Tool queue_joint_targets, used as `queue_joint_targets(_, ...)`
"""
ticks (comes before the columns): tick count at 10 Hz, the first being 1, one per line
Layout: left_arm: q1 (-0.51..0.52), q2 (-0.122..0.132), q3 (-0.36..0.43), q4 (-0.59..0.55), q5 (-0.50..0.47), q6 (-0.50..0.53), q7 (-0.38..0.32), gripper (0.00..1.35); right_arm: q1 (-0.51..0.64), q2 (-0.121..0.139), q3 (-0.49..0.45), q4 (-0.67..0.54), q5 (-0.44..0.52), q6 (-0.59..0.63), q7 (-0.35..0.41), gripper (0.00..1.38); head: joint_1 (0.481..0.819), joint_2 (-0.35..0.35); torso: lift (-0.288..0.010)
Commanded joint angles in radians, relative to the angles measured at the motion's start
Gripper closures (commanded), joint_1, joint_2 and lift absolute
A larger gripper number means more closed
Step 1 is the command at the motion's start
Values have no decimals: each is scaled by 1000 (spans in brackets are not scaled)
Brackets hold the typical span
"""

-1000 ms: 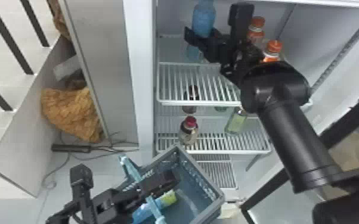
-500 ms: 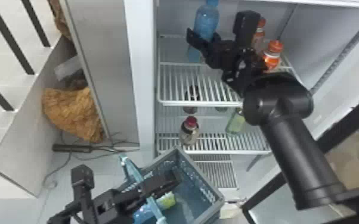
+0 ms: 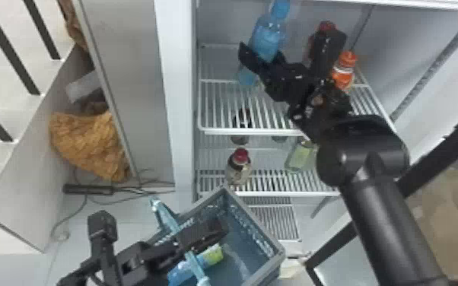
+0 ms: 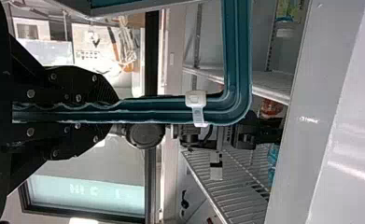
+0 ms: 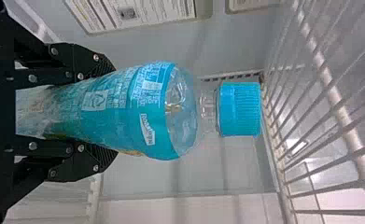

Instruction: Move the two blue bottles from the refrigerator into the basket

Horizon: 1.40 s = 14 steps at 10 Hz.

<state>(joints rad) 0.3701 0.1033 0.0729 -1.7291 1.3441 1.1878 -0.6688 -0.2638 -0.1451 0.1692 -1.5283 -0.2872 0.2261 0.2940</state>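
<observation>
In the head view my right gripper (image 3: 264, 62) is inside the refrigerator at the upper shelf, shut on a blue bottle (image 3: 268, 36) that leans with its cap up and to the right. The right wrist view has the bottle (image 5: 147, 112) between both fingers of the right gripper (image 5: 108, 112). Low in the head view, my left gripper (image 3: 201, 237) is shut on the handle of the grey-blue basket (image 3: 253, 224). The left gripper (image 4: 115, 109) grips that teal handle (image 4: 166, 109) in its wrist view. Another blue bottle (image 3: 186, 268) with a yellow-green part lies in the basket.
Orange-capped bottles (image 3: 344, 70) stand right of the held bottle, partly behind the right arm. The wire shelf edge (image 3: 251, 132) runs below it. A red-capped bottle (image 3: 239, 167) and a pale green bottle (image 3: 300, 156) stand on a lower shelf.
The right arm has come down and back a little in the head view. The held bottle has shifted slightly right and down and tilted more. The left arm and basket stay put.
</observation>
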Motion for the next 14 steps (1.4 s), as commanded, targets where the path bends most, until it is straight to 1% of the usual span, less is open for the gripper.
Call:
queue_joint_targets(1,0,-1,1,0,0,0,0,1202,65,-2,-6,-80,-22,-3,8,1279,695,-117,-10)
queue_joint_targets(6,3,-2,-3,0,0,-2,0,1202,249,-16,-50,-331,-80,5,45,1279,695,-118,-10)
queue_joint_targets(9,3,-2,-1,0,0,-2,0,1202,384,-30,-71,-505,-114,147,71,1279,695,-116,-10)
queue_joint_targets(11,3,-2,-1,0,0,-2,0,1202,477,-31,-105,-603,-128,206,93,1279,695,-109,-10)
queue_joint_targets(14,0,-4,-5,0,0,-2,0,1202,566,-31,-157,-687,-136,289,131,1279,695,-121,-10)
